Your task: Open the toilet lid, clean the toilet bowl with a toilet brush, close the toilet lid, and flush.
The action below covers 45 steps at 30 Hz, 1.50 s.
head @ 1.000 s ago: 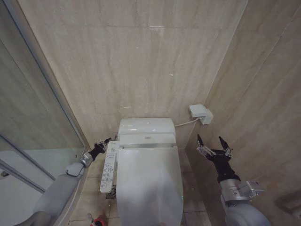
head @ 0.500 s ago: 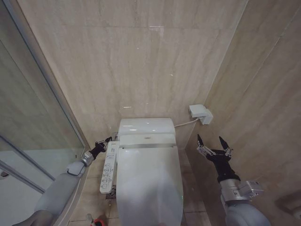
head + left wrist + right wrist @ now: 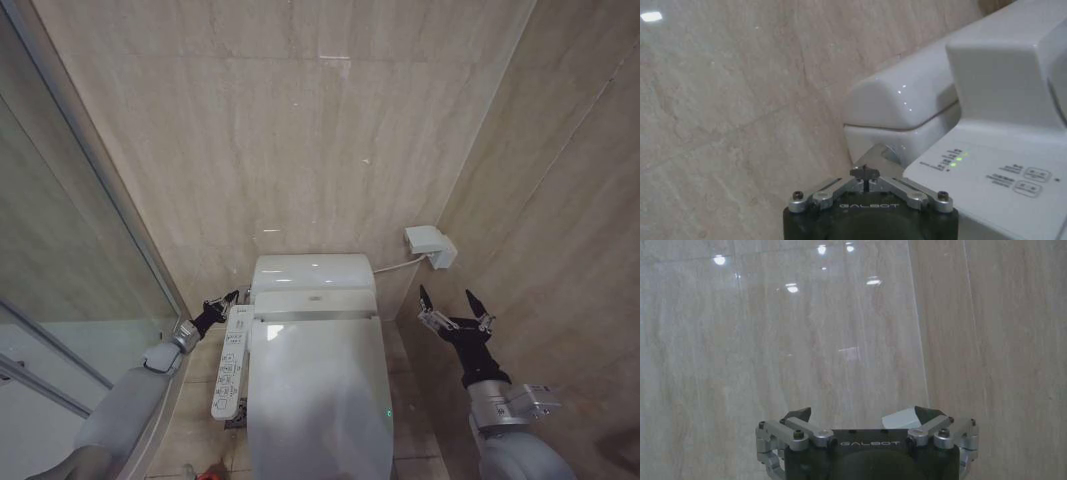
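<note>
Beige stone tiles cover the walls around the white toilet in the head view. The toilet lid (image 3: 318, 400) lies shut, flat over the bowl, in front of the tank (image 3: 312, 271). A long control panel (image 3: 231, 362) runs along the toilet's left side. The left gripper (image 3: 226, 302) is at the far end of that panel, close to the tank's corner, its fingers drawn together with nothing between them. The right gripper (image 3: 450, 304) hangs in the air on the toilet's right, well apart from the lid, its fingers spread wide and empty. A small white wall box (image 3: 430, 245) sits on the wall beyond it. A bit of red (image 3: 210, 474) shows at the floor by the toilet's left side; what it is cannot be told.

In the left wrist view the narrowed left gripper (image 3: 865, 173) points at the tank's lower corner, with the panel (image 3: 1000, 180) and its green lights just beside it.

In the right wrist view the right gripper (image 3: 863, 415) faces the tiled wall, spread wide, with the white box (image 3: 901, 418) between its fingers, farther off.
</note>
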Available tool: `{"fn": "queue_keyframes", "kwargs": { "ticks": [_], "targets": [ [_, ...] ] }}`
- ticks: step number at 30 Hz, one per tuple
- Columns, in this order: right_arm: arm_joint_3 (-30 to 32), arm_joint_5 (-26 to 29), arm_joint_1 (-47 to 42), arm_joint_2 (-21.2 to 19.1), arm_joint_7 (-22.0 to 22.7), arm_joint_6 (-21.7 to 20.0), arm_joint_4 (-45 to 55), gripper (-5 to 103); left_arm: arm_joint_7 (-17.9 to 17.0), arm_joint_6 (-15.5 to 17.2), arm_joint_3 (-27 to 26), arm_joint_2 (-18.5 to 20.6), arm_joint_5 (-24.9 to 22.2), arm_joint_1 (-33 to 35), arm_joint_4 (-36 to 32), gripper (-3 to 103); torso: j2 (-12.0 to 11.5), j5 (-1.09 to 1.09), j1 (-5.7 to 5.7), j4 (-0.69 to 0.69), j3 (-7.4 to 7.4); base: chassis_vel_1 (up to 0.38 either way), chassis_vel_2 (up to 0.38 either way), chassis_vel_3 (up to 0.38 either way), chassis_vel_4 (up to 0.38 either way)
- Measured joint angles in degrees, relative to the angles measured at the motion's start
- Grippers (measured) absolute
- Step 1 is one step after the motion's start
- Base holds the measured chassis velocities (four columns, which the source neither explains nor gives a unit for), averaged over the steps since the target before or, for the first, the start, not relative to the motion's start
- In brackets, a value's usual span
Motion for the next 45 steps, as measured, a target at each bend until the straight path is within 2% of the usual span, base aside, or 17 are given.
{"fn": "queue_keyframes", "kwargs": {
  "ticks": [12, 22, 24, 25, 29, 45],
  "targets": [
    [0.00, 0.00, 0.00, 0.00, 0.00, 0.00, 0.00, 100, 0.60, -0.73, -0.01, -1.19, 0.34, -0.59, 2.67, 0, 0.01, 0.03, 0.00, 0.01, -0.01, 0.000, 0.000, 0.000, 0.000],
    [0.00, 0.00, 0.00, 0.00, 0.00, 0.00, 0.00, 100, 0.57, -0.87, -0.85, -2.19, 0.77, 0.36, 2.18, 0, 0.01, 0.04, 0.01, 0.02, -0.01, 0.000, 0.000, 0.000, 0.000],
    [0.00, 0.00, 0.00, 0.00, -0.01, 0.00, 0.00, 100, 0.65, -0.85, -0.97, -2.29, 1.25, 1.11, 2.24, 0, 0.00, -0.02, 0.01, 0.04, 0.01, 0.000, 0.000, 0.000, 0.000],
    [0.00, 0.00, 0.00, 0.00, 0.00, 0.00, 0.00, 100, 0.72, -0.71, -1.04, -2.31, 1.44, 1.23, 2.30, 0, -0.01, -0.12, 0.02, -0.01, 0.03, 0.000, 0.000, 0.000, 0.000],
    [0.00, 0.00, 0.00, 0.00, 0.00, 0.00, 0.00, 100, 0.81, -0.68, -1.14, -2.11, 1.55, 1.25, 2.31, 0, -0.02, -0.01, 0.03, -0.04, 0.03, 0.000, 0.000, 0.000, 0.000],
    [0.00, 0.00, 0.00, 0.00, 0.00, 0.00, 0.00, 100, 0.83, -0.74, -1.39, -1.91, 1.51, 0.94, 1.93, 0, -0.02, -0.02, 0.01, -0.01, 0.01, 0.000, 0.000, 0.000, 0.000]
  ]
}}
